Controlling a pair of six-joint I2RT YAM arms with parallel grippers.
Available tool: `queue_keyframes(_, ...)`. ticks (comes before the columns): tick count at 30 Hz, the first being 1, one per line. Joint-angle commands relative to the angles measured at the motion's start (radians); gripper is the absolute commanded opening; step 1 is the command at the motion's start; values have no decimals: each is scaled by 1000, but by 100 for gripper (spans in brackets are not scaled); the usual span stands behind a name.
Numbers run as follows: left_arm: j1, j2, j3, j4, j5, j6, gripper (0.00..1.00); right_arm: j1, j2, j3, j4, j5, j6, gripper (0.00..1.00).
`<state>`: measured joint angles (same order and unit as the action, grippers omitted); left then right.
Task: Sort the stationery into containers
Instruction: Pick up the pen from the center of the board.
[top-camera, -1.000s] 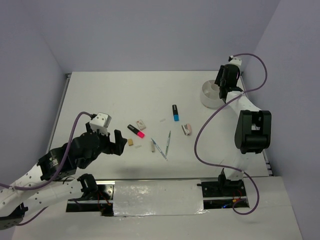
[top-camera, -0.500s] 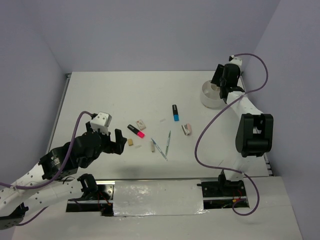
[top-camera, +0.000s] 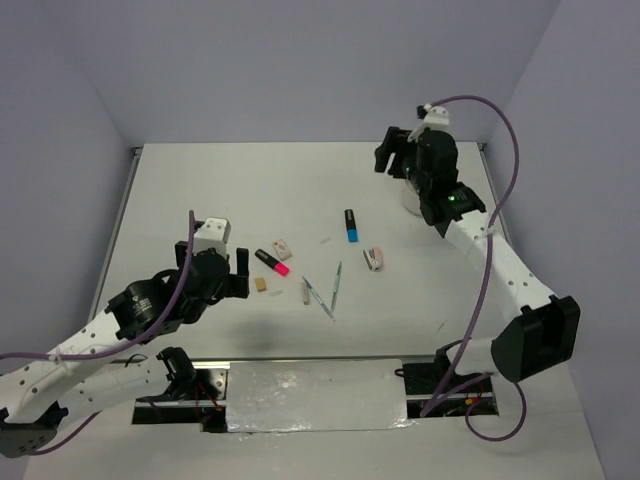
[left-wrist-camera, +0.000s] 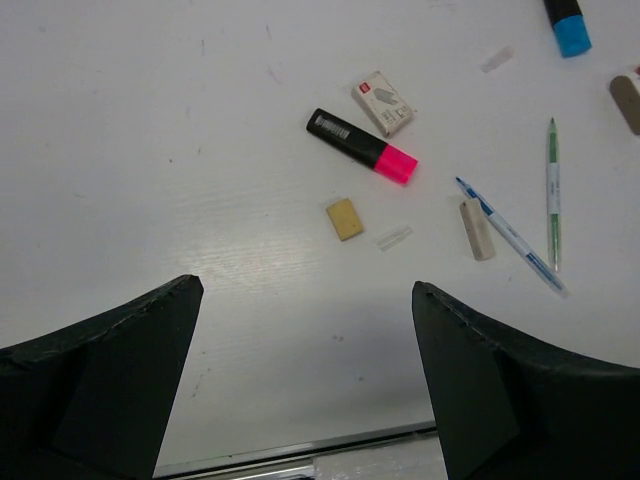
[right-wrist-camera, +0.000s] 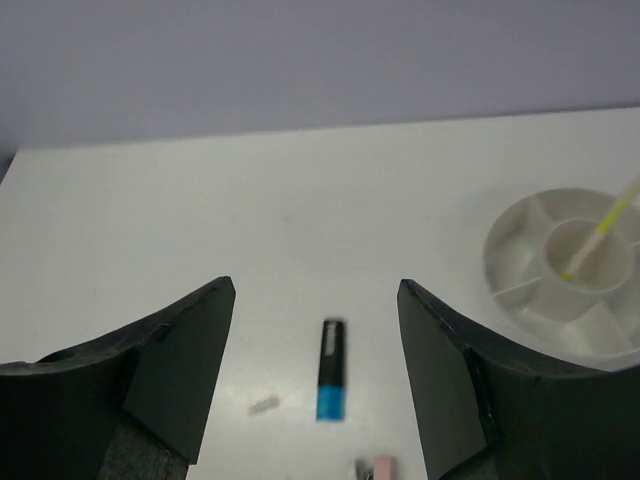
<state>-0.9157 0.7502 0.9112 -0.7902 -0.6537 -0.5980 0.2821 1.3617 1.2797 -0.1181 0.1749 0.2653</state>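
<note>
The table (top-camera: 200, 190) is white. The pink highlighter (left-wrist-camera: 362, 146) has a black body. The blue highlighter (right-wrist-camera: 333, 383) has a black body too. The bowl (right-wrist-camera: 492, 262) is white, and the stick (right-wrist-camera: 600, 231) in it is yellow. The green pen (left-wrist-camera: 552, 190) and the blue pen (left-wrist-camera: 510, 237) both have white parts. The square eraser (left-wrist-camera: 345, 218) is tan.

Right end effector (top-camera: 392, 152) withdrawn from above white bowl (right-wrist-camera: 503, 262); now off bowl, toward middle of counter's far edge. Right elbow swung out to near right corner. Left end effector (top-camera: 238, 275) advanced slightly from near edge.
</note>
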Motion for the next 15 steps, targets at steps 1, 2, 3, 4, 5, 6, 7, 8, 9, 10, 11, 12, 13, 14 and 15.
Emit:
queue_keyframes(1,12,3,46,-15,-44,-36,99,110,-91,-61,-139,-93,-58,74)
queue_keyframes(2,14,3,49,-27,-59,-46,99,138,-117,-116,-149,-109,-54,74)
queue_keyframes(3,14,-3,54,-35,-73,-55,99,138,-168,-146,-153,-112,-41,73)
queue_keyframes(4,15,-9,55,-44,-90,-65,99,197,-189,-173,-152,-95,-20,73)
queue_keyframes(5,21,-18,57,-56,-118,-83,99,268,-209,-230,-144,-75,27,73)
queue_keyframes(6,27,-29,57,-58,-126,-88,99,307,-225,-253,-140,-37,53,73)
queue_keyframes(7,40,-50,52,-54,-130,-89,99,346,-240,-272,-140,-13,104,72)
queue_keyframes(8,44,-63,45,-50,-127,-86,99,423,-240,-298,-144,15,127,72)
queue_keyframes(9,49,-83,38,-29,-120,-77,99,458,-239,-304,-150,88,150,72)
queue_keyframes(10,52,-92,32,-17,-107,-69,99,488,-234,-310,-161,128,181,72)
queue_keyframes(11,54,-98,16,3,-92,-44,99,530,-234,-330,-175,155,240,72)
queue_keyframes(12,55,-103,6,26,-45,-24,99,543,-237,-341,-175,169,274,72)
queue_keyframes(13,55,-101,-1,60,-17,10,99,555,-246,-355,-161,179,335,72)
queue_keyframes(14,55,-94,0,68,11,24,99,569,-250,-373,-154,179,348,72)
queue_keyframes(15,55,-80,2,72,52,38,99,601,-250,-372,-156,196,360,72)
